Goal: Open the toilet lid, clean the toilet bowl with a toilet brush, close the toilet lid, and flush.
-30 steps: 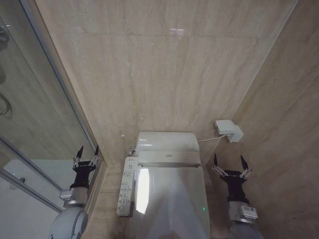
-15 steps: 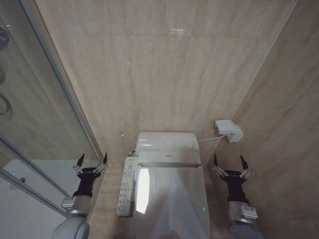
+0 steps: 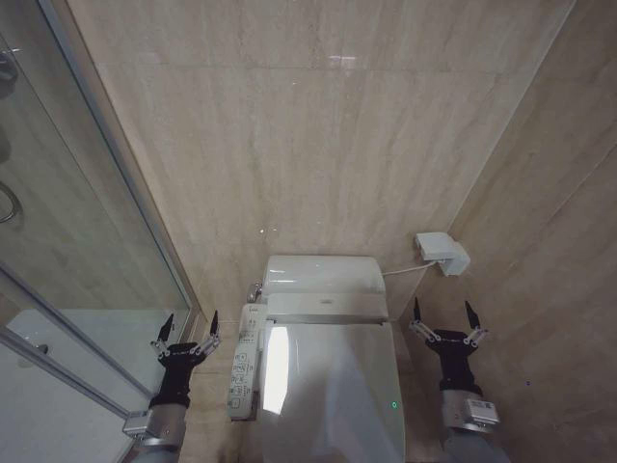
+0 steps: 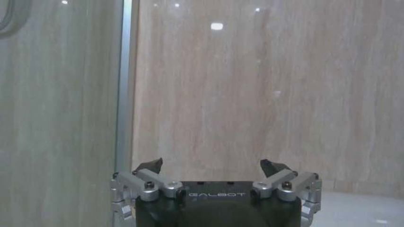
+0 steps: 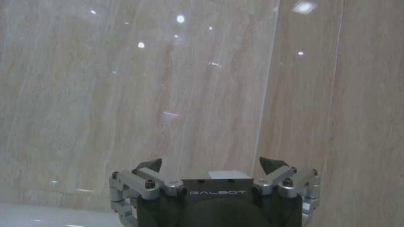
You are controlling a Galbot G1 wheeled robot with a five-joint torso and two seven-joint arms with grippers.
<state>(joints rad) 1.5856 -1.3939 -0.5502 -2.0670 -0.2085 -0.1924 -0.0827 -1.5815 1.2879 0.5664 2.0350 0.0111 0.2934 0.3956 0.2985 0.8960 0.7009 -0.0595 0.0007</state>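
Apparently shut toilet lid (image 3: 333, 386), hands (image 3: 189, 326) (image 3: 442, 315) open – empty

Home bathroom, beige stone-look wall tiles (image 3: 318, 145), glass shower screen (image 3: 67, 222), toilet bowl (image 3: 328, 386) with closed toilet lid (image 3: 333, 376)

1. The toilet lid (image 3: 328, 386) is glossy white plastic, smooth, throwing back a bright glare.
2. The wall (image 3: 318, 145) is polished beige stone tile.
3. The shower screen (image 3: 58, 222) is clear glass in a metal frame.
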